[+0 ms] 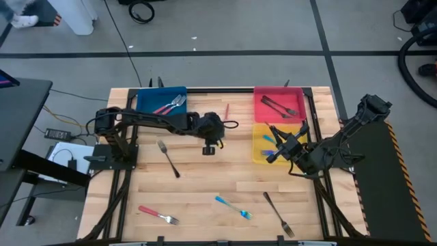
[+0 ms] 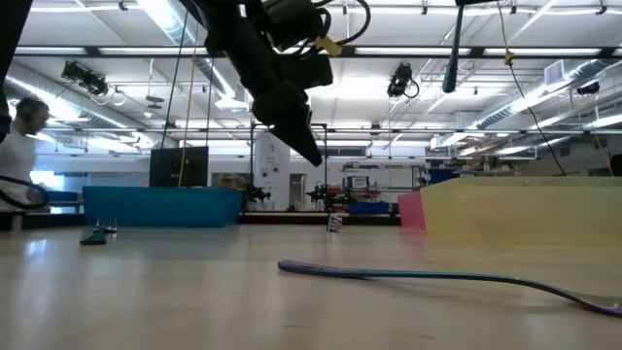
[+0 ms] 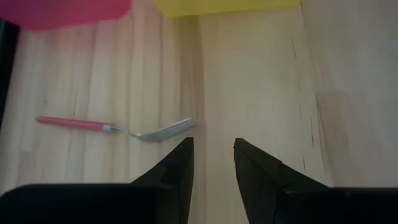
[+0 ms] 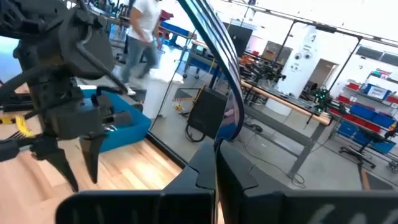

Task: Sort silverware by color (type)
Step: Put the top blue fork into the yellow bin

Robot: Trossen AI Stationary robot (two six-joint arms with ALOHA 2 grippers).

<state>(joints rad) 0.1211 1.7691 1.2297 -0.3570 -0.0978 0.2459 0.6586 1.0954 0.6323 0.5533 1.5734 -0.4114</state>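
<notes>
The left gripper hangs over the middle of the pale wooden table with its fingers slightly parted and empty, a red-handled fork lying on the boards just ahead of them. The right gripper sits above the yellow plastic tray, clenched on a blue-handled fork, as far as I can make out. Other forks lie in the blue tray and red tray, with four more loose near the table's front.

Overhead, tabletop-level, two wrist cameras
</notes>
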